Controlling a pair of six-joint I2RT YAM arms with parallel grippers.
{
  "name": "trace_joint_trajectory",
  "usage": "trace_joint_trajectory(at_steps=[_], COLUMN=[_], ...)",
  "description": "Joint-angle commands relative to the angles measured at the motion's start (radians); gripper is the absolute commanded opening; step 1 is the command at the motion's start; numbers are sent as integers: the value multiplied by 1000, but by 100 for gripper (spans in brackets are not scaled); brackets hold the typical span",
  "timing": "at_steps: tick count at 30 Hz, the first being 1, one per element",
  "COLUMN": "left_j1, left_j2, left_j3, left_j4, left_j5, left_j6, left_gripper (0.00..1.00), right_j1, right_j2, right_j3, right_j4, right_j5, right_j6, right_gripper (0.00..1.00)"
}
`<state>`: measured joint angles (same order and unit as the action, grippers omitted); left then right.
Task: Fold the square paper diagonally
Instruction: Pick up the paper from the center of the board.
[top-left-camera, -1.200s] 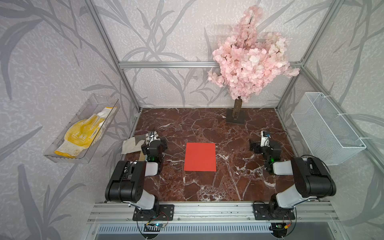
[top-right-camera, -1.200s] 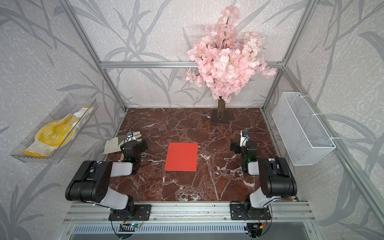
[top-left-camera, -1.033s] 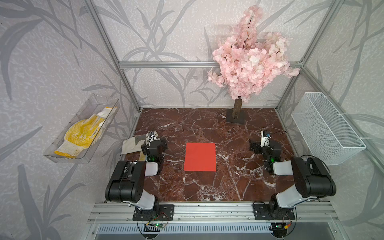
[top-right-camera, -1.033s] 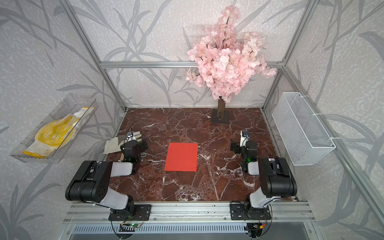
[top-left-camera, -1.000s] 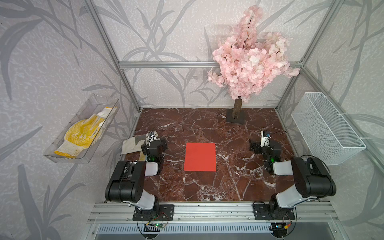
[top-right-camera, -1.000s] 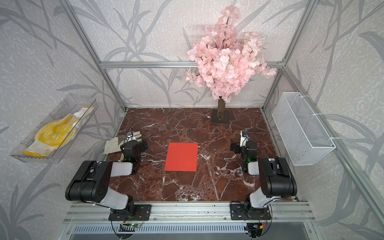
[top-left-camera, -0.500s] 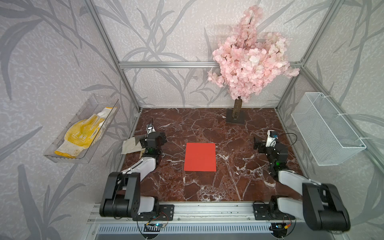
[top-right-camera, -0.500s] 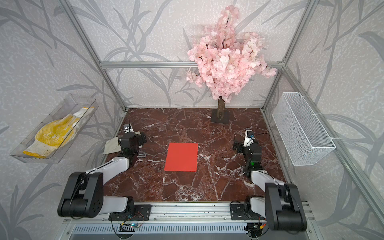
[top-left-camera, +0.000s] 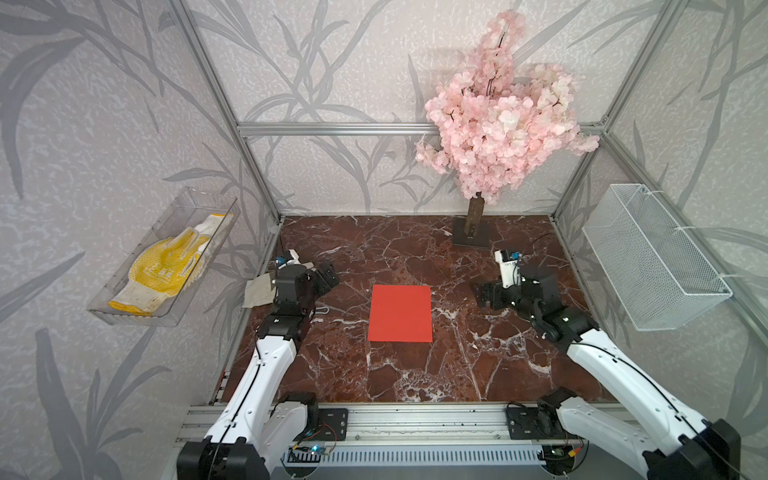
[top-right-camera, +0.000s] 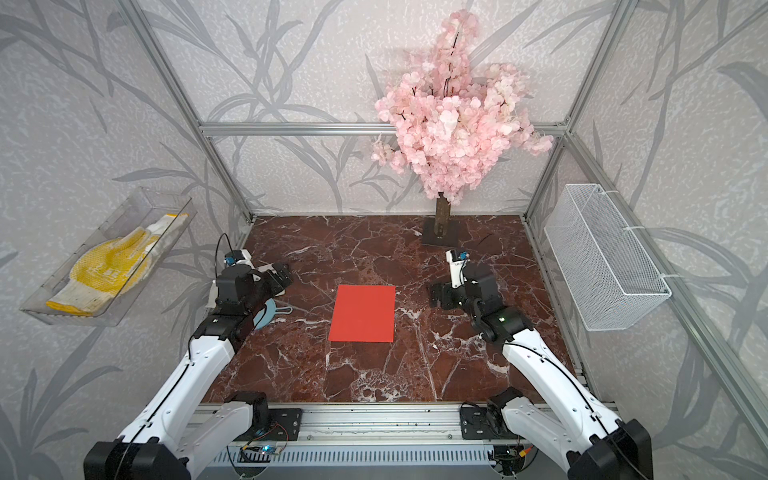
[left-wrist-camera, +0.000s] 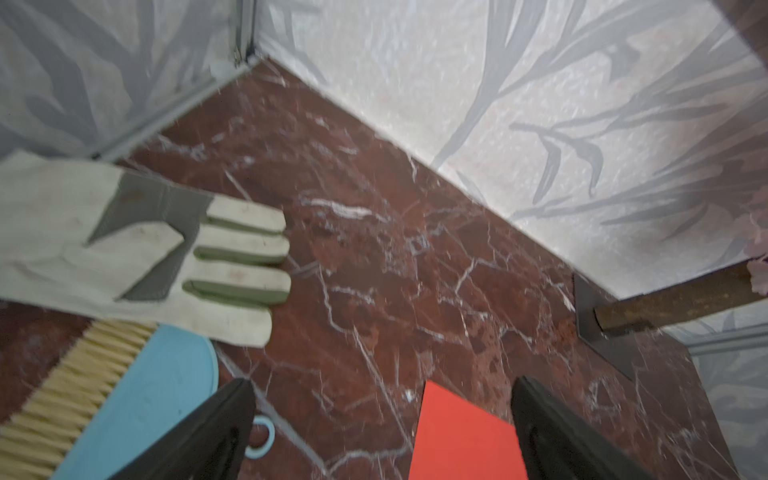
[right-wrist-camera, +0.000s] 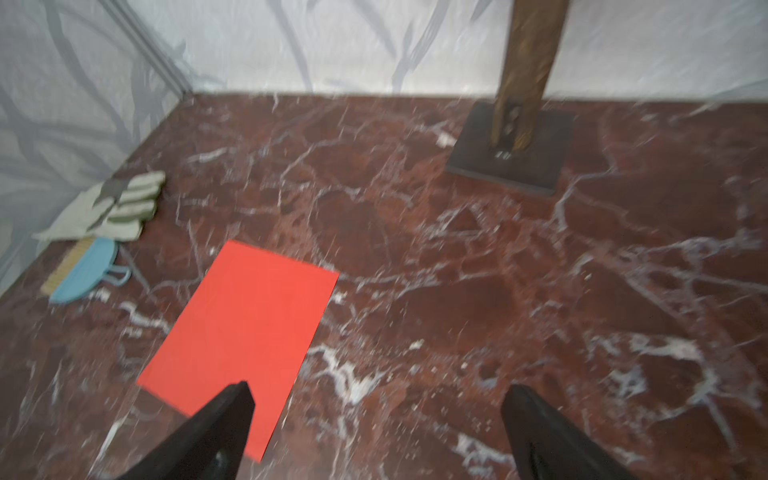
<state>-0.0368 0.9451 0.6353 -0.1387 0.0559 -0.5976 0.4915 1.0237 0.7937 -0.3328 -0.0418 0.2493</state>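
Both arms stretch forward from the front rail. The left hand (top-left-camera: 327, 275) is by the left wall near a pale work glove (left-wrist-camera: 145, 249) and the right hand (top-left-camera: 484, 294) is over the counter's (top-left-camera: 415, 245) right side, each turned inward with fingers spread wide and holding nothing. The square paper (top-left-camera: 400, 313) lies flat and unfolded mid-counter, between the two hands and touched by neither, plain matte red-orange with straight edges.

In both top views the square paper (top-left-camera: 400, 313) lies mid-frame on the table (top-left-camera: 478, 365), left gripper (top-left-camera: 327, 275) to its left, right gripper (top-left-camera: 483, 296) to its right, tree (top-left-camera: 498, 124) behind, upper right.
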Motion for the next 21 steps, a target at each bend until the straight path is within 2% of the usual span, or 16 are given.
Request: trace_joint_trajectory(at_steps=[1,4,9,16,21], left_j1=[-14,-39,-95,-213,-233], left_j2=[11,49,148,364,521], left_j3=[-28,-32,2,127,231], left_j4=[-101,-113,-109,-122,-121], left_j5=[153,159,155,111,87], left_j6=[-72,-58,-43,2,37], left_gripper=[100,100,100,100,100], right_j1=[146,268,354,397,397], right_j2=[103,242,463,645,746], right_j3=[74,167,306,369,421], right_j4=[-281,-410,-581,-570,-510], right_j5=[53,119,149,131,149], right_j6=[55,50,40,22,33], right_gripper=[99,99,99,99,99])
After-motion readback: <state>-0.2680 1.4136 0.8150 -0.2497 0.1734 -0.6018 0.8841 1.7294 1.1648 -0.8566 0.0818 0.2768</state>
